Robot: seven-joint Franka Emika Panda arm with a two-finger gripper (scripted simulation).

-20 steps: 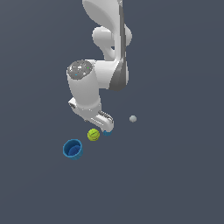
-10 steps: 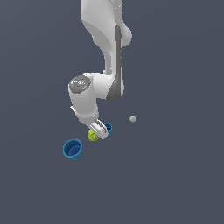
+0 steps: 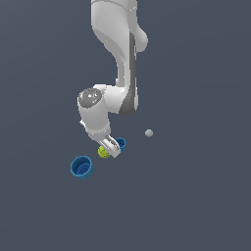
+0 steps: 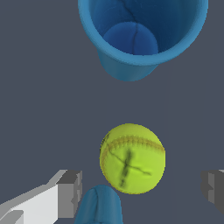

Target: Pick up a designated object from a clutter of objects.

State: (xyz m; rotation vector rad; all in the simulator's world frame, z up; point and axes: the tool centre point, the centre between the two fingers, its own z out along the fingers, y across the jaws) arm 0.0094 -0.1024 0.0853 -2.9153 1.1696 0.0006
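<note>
The gripper (image 4: 140,188) stands wide, one finger (image 4: 70,192) on each side of the yellow-green ball (image 4: 132,158), which sits between them untouched.

Risk: in the wrist view the smaller blue cup (image 4: 98,204) touches or overlaps the ball's edge beside one finger. A closing finger could strike the cup, or push the ball off-centre so it rolls out.

The larger blue cup (image 3: 82,166) lies lower left in the exterior view, clear of the fingers. The tiny grey sphere (image 3: 149,133) lies well apart, right of centre.
</note>
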